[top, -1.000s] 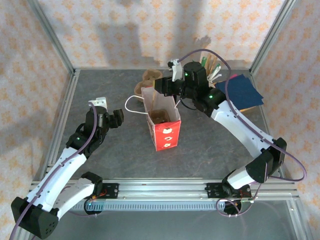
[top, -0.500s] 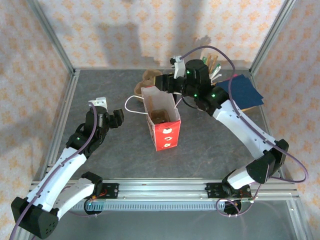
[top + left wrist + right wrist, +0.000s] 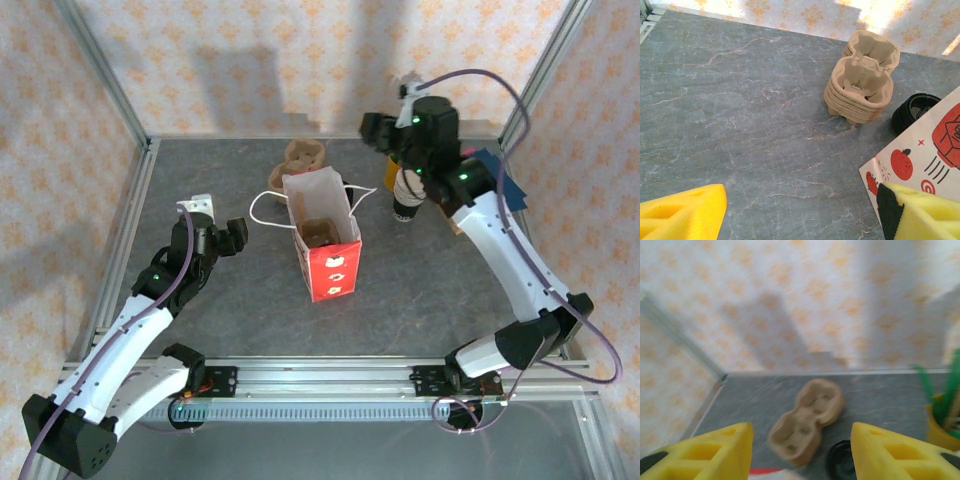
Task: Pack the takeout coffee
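Pincers gape empty: left pincer, right pincer.

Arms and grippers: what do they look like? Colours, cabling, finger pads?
The left arm and right arm have white link shells, black joint housings with green lights, and a loose purple cable each. The left gripper and right gripper carry chunky yellow fingers with hollow cut-outs; one left finger has a black pad.
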Controlling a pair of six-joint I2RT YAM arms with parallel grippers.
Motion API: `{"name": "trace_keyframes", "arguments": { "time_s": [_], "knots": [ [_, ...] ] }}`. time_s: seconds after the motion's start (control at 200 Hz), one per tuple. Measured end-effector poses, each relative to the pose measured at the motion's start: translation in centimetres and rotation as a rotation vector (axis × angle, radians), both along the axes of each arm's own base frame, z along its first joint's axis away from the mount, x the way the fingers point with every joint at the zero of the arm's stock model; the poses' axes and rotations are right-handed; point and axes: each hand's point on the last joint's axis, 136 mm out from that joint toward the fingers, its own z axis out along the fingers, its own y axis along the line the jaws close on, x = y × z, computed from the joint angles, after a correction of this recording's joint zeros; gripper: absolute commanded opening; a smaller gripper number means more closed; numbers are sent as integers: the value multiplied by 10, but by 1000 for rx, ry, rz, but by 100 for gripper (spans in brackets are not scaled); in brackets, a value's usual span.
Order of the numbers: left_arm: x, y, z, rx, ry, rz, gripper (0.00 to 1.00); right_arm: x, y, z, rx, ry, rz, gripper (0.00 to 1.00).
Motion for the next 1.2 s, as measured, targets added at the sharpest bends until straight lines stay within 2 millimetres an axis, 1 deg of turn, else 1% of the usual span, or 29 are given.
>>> {"name": "trace_keyframes", "arguments": {
  "time_s": [0.01, 0.025, 0.09, 0.165, 0.2, 0.24, 0.305, 0.385, 0.47, 0.531, 0.586, 0.696, 0.786, 0.866, 0.971, 1.076, 1.196],
  "knots": [
    [0, 0, 0, 0, 0, 0, 81, 2, -4, 0, 1, 0, -11, 54],
    [0, 0, 0, 0, 0, 0, 81, 5, -15, 1, 6, -1, -41, 56],
    [0, 0, 1, -1, -2, 0, 82, 15, -53, 2, 18, 0, -145, 60],
    [0, 0, 1, -2, -4, 0, 82, 22, -95, -2, 15, 6, -263, 63],
    [-1, 0, 1, -2, -5, 0, 82, 24, -113, -5, 13, 12, -314, 62],
    [-1, 0, 1, -2, -4, 0, 82, 25, -132, -10, 7, 20, -362, 59],
    [-1, 0, 1, -2, -4, 1, 84, 25, -160, -23, 4, 45, -434, 57],
    [-1, 0, 1, -1, -5, 1, 85, 25, -196, -41, 7, 87, -512, 57],
    [0, 1, 1, 2, -6, 6, 86, 24, -234, -64, 13, 146, -595, 60],
    [0, 2, 2, 3, -6, 7, 87, 24, -255, -80, 17, 186, -644, 63],
    [0, 2, 2, 3, -6, 8, 88, 24, -266, -96, 14, 219, -671, 64],
    [0, 2, 2, 4, -6, 10, 88, 25, -283, -142, 2, 325, -713, 66],
    [0, 2, 2, 4, -6, 10, 88, 30, -296, -174, -8, 400, -739, 66],
    [0, 2, 2, 4, -6, 10, 87, 37, -304, -202, -15, 465, -751, 67],
    [0, 2, 2, 5, -6, 9, 87, 46, -309, -237, -25, 546, -752, 67],
    [0, 2, 2, 5, -6, 9, 87, 59, -310, -263, -32, 605, -745, 67],
    [-1, 2, 2, 5, -7, 9, 87, 73, -311, -279, -29, 640, -729, 67]
  ]
}}
